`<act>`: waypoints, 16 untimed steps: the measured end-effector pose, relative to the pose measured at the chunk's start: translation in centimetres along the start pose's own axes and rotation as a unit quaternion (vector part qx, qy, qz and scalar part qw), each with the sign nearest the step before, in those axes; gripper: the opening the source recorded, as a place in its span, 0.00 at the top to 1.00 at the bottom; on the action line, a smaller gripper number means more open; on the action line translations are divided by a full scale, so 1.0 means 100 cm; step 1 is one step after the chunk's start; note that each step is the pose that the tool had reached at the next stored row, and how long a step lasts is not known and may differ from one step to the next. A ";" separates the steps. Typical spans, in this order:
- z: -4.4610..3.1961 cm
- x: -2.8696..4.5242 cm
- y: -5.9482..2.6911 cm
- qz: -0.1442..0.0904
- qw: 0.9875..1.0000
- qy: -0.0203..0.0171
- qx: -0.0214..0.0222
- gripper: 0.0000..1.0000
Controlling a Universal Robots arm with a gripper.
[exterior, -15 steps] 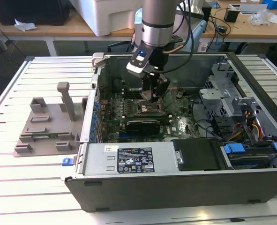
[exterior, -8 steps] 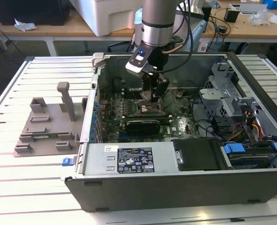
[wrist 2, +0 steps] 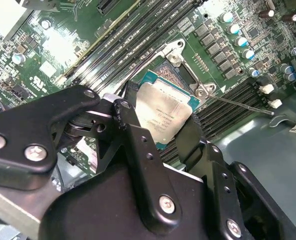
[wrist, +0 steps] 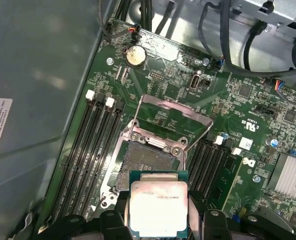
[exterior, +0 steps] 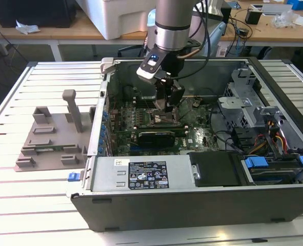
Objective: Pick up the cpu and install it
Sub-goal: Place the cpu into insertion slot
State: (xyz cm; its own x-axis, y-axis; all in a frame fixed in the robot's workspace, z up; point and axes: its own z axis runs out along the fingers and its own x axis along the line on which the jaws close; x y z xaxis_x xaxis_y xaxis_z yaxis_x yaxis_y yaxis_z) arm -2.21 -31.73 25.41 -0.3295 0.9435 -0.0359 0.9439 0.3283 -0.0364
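The cpu (wrist: 159,206), a flat square chip with a silver-grey top and green rim, is held by two opposite edges, and my gripper (wrist: 159,217) is shut on it. In the second wrist view the cpu (wrist 2: 165,107) sits between the black fingers (wrist 2: 131,100) of the gripper (wrist 2: 160,120). It hangs just above and slightly to one side of the open motherboard socket (wrist: 145,159), whose metal load plate (wrist: 174,111) is swung up. In the exterior view my gripper (exterior: 166,108) reaches down inside the computer case over the socket (exterior: 164,121).
Memory slots (wrist: 95,150) flank the socket on both sides. The socket lever (wrist 2: 243,106) lies unlatched beside it. The case walls (exterior: 192,205), an expansion card (exterior: 154,137), the drive cage (exterior: 243,97) and cables (exterior: 274,138) surround the board. A grey fixture (exterior: 51,138) stands on the table at the exterior view's left.
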 end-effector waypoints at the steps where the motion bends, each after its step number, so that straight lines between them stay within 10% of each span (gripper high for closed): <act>1: 0.0000 0.0000 0.0000 0.003 1.000 0.000 0.000 0.45; 16: 0.0000 0.0000 0.0000 0.038 0.999 -0.004 0.003 0.45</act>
State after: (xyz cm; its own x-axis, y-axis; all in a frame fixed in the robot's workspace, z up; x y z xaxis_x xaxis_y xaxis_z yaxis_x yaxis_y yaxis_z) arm -2.21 -31.73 25.41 -0.2569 0.9653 -0.0466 0.9661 0.2552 -0.0398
